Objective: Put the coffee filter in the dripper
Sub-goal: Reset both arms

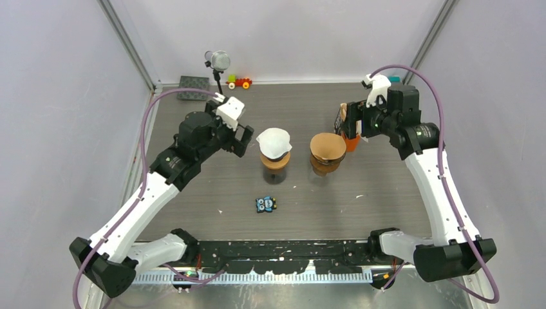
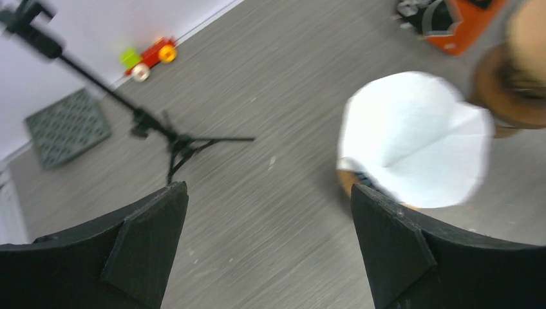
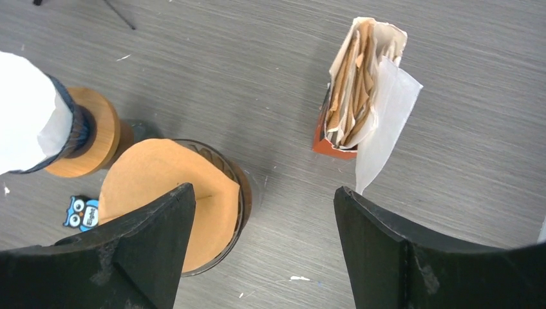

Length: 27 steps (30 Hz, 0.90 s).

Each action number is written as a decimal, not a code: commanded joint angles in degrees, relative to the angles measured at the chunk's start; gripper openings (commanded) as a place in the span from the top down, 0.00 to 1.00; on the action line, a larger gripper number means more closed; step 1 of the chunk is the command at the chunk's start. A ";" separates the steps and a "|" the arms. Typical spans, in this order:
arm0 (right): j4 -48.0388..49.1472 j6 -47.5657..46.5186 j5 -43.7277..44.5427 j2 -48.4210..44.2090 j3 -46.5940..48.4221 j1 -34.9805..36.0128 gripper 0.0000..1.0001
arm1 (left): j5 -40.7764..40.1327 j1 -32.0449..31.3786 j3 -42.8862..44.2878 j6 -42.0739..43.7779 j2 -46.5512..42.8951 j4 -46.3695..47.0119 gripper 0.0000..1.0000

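Note:
A white coffee filter (image 1: 274,143) (image 2: 415,135) (image 3: 22,122) sits in the left dripper (image 1: 275,162) (image 3: 96,132), which has a wooden collar. A brown coffee filter (image 1: 328,147) (image 3: 167,193) lies in the right glass dripper (image 1: 326,164) (image 3: 239,187). My left gripper (image 1: 248,140) (image 2: 269,185) stands open just left of the white filter, with nothing between its fingers. Over the table between the brown filter and the orange filter box (image 1: 351,138) (image 3: 335,140), my right gripper (image 1: 353,122) (image 3: 263,188) is open and holds nothing. A white filter (image 3: 386,109) pokes out of the box.
An owl sticker (image 1: 265,204) (image 3: 82,212) lies in front of the drippers. At the back left are a microphone stand (image 1: 220,64) (image 2: 161,132), a toy car (image 1: 239,82) (image 2: 151,56) and a grey pad (image 1: 193,87) (image 2: 67,129).

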 commanded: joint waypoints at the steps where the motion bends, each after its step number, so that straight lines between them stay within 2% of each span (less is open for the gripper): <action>1: 8.80 4.74 5.28 -3.02 -2.24 -0.23 0.17 | -8.58 4.66 -3.33 -1.49 -1.84 5.41 0.00; 6: 14.96 8.86 10.04 -4.67 -4.85 -0.20 0.16 | -8.77 12.38 -5.04 -3.95 -4.01 5.44 0.00; 15: 15.53 10.35 11.51 -6.29 -4.10 -0.15 0.15 | -2.94 24.15 -2.66 -12.19 -5.21 3.00 0.00; 19: 15.78 10.23 11.04 -7.76 -4.11 -0.20 0.15 | -0.78 25.82 -2.87 -12.50 -6.95 2.34 0.00; 27: 20.54 9.30 11.52 -10.78 -10.29 -0.18 0.15 | 5.12 27.14 -7.81 -13.11 -9.87 6.72 0.00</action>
